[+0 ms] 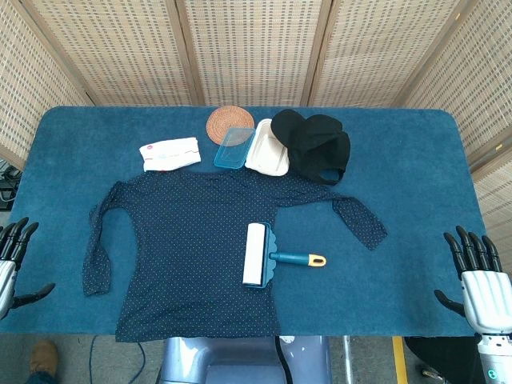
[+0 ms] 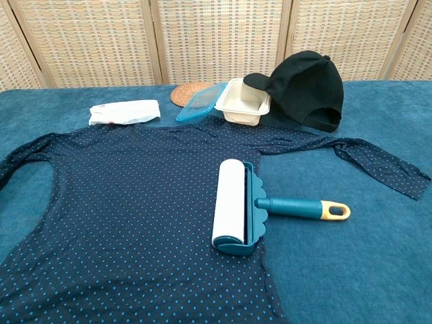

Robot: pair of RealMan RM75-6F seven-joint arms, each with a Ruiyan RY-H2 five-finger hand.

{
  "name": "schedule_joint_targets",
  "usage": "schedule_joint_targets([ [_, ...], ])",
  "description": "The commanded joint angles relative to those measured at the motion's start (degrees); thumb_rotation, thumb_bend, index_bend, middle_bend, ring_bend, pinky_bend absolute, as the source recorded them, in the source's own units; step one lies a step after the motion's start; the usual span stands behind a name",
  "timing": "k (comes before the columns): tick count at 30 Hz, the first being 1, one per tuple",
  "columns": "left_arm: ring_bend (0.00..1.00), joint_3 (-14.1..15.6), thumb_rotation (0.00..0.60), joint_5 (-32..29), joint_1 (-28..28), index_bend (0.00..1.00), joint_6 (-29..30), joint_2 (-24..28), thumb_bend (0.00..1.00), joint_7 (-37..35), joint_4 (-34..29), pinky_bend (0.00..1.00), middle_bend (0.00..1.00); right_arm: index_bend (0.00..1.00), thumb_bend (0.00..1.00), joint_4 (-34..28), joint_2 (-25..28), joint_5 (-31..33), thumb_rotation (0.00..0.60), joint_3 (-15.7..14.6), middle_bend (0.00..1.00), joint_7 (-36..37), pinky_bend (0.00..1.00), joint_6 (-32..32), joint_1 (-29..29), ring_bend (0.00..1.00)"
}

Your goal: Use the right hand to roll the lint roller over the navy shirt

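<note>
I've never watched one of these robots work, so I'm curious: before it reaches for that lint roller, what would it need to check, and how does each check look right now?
1. Right hand free to grab: ok; it holds nothing, fingers apart, at the table's near right edge.
2. Lint roller within sight and unblocked: ok; it lies on the shirt's right edge, nothing on top of it.
3. Handle pointing toward the right hand: ok; it sticks out over the bare table cover.
4. Navy shirt laid out flat: ok, sleeves spread.
5. Left hand out of the way: ok; it is off the shirt.
6. Roller sheet clean and sticky: cannot tell.
</note>
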Motion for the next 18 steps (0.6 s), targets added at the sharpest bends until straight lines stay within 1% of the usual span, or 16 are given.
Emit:
schedule_joint_targets([
  [1,0.00,-0.03,0.600,0.03,0.01,0.00,0.09,0.02,0.00,-0.15,0.02,0.00,0.00,0.00,0.00,0.03,-0.03,-0.03,0.600,0.00,0.00,0.00,0.00,-0.03,0.03,0.00],
  [9,0.00,-0.06,0.600,-0.04,-0.13,0.00,-0.11,0.20,0.00,-0.19,-0.05,0.00,0.00,0.00,0.00,-0.02,-0.45,-0.04,0.600,-0.20,0.00,-0.44,0.00,-1.21,0.59,0.00],
  [13,0.00,-0.31,0.600,-0.65,-0.50,0.00,-0.76,0.00,0.00,0.04,-0.06,0.00,0.00,0.00,0.00,-0.97,-0.82,0.00,0.600,0.63,0.00,-0.97,0.00,-3.13,2.36,0.00],
  [14,0.00,-0.39,0.600,-0.76,-0.68,0.00,-1.00,-0.12,0.00,0.24,-0.06,0.00,0.00,0.00,0.00,-1.04,-0.95,-0.37,0.600,1.23,0.04,-1.71,0.00,-3.98,3.49,0.04],
  [16,0.00,-0.45,0.600,-0.63,-0.92,0.00,-1.20,-0.36,0.00,0.62,-0.09,0.00,0.00,0.00,0.00,-1.69,-0.84,-0.24,0.600,2.01,0.19,-2.69,0.04,-6.14,5.33,0.21],
  [17,0.00,-0.43,0.600,-0.53,-0.99,0.00,-1.24,-0.45,0.00,0.79,-0.09,0.00,0.00,0.00,0.00,-2.08,-0.71,-0.02,0.600,2.26,0.30,-2.99,0.12,-7.11,6.01,0.34],
  [18,0.00,-0.30,0.600,-0.16,-1.09,0.00,-1.29,-0.69,0.00,1.36,-0.14,0.00,0.00,0.00,0.00,-3.49,-0.16,0.91,0.600,2.94,0.41,-3.55,0.26,-10.82,8.32,0.46],
])
